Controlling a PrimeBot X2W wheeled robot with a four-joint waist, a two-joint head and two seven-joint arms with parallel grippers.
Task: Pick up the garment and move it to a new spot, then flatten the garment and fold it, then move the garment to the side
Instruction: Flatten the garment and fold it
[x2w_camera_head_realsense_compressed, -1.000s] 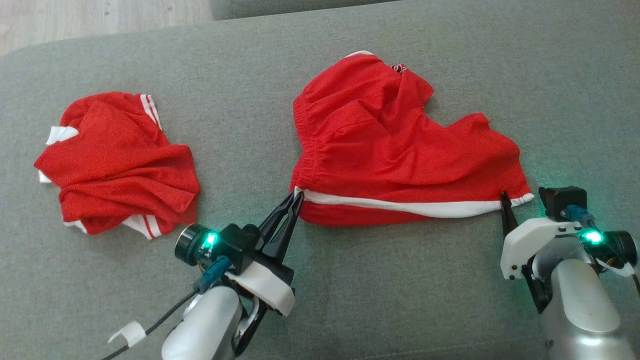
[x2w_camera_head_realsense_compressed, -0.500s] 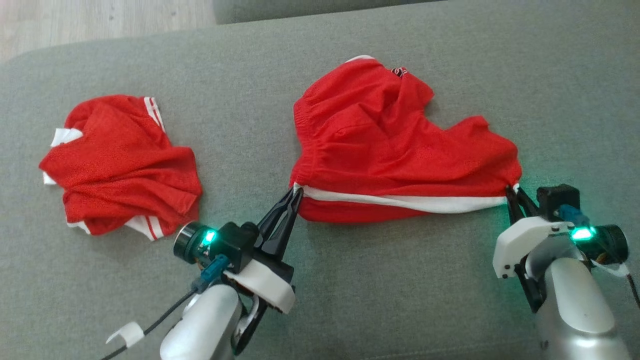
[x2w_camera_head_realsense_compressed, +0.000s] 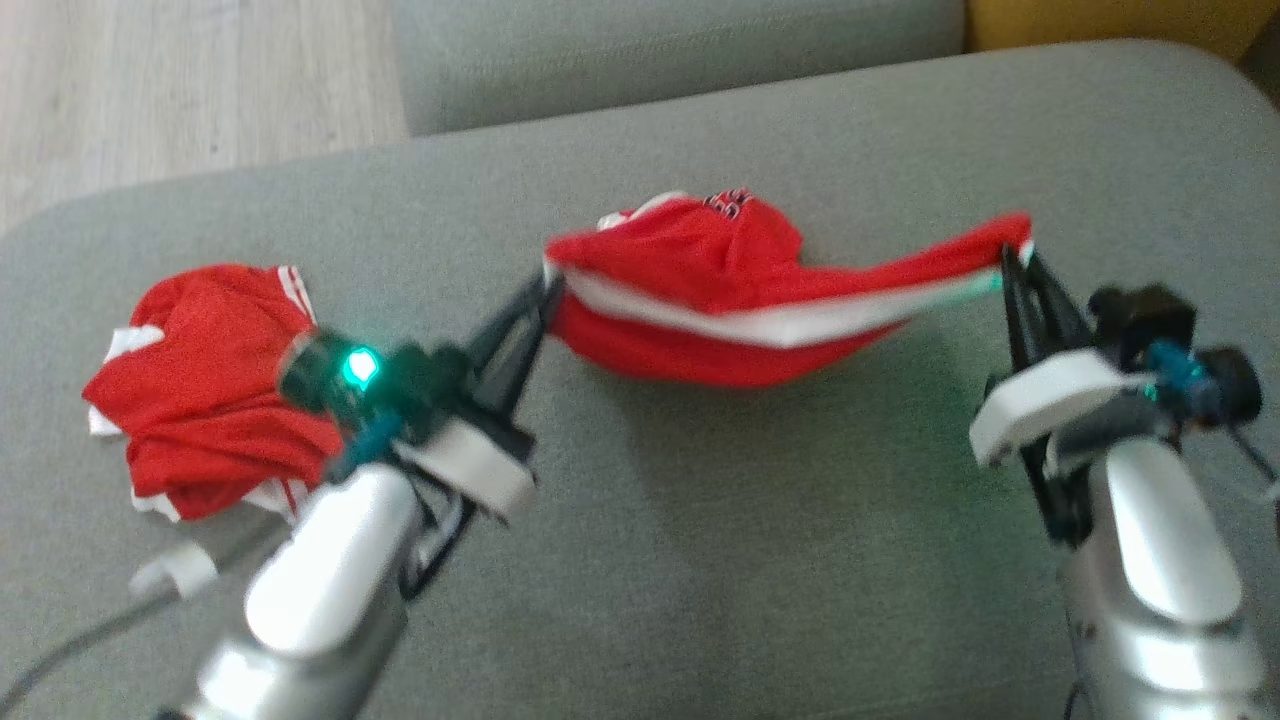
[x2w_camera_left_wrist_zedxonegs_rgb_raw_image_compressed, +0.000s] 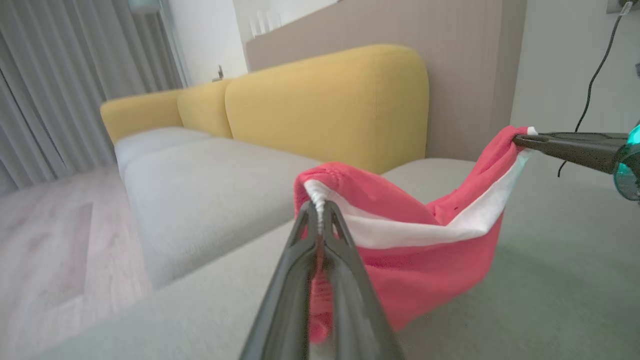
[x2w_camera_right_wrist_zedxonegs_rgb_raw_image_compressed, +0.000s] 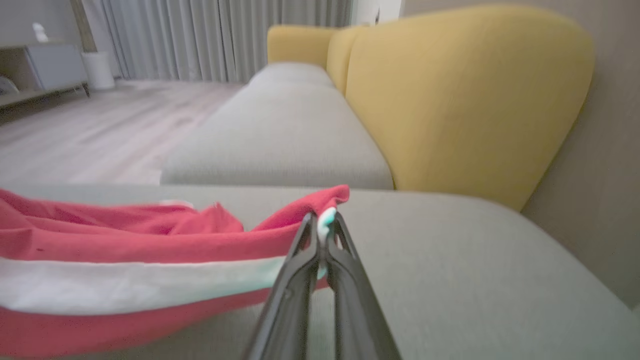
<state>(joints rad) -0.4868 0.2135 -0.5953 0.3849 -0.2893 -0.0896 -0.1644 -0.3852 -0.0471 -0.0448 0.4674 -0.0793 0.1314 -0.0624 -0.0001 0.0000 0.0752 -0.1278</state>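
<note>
Shorts (x2w_camera_head_realsense_compressed: 700, 300): lifted just above the grey cushion (x2w_camera_head_realsense_compressed: 700, 560), middle sagging.
Left gripper (x2w_camera_head_realsense_compressed: 548, 282): pinched tight on one striped corner.
Right gripper (x2w_camera_head_realsense_compressed: 1008, 255): pinched tight on the opposite corner.
Risk: a thin corner could slip free under a hard stretch; the sagging middle could drag on the cushion and bunch.

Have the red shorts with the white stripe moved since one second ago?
Yes. The red shorts have been lifted up from the grey cushion, where they lay flat; they now sag between the left gripper and the right gripper.
</note>
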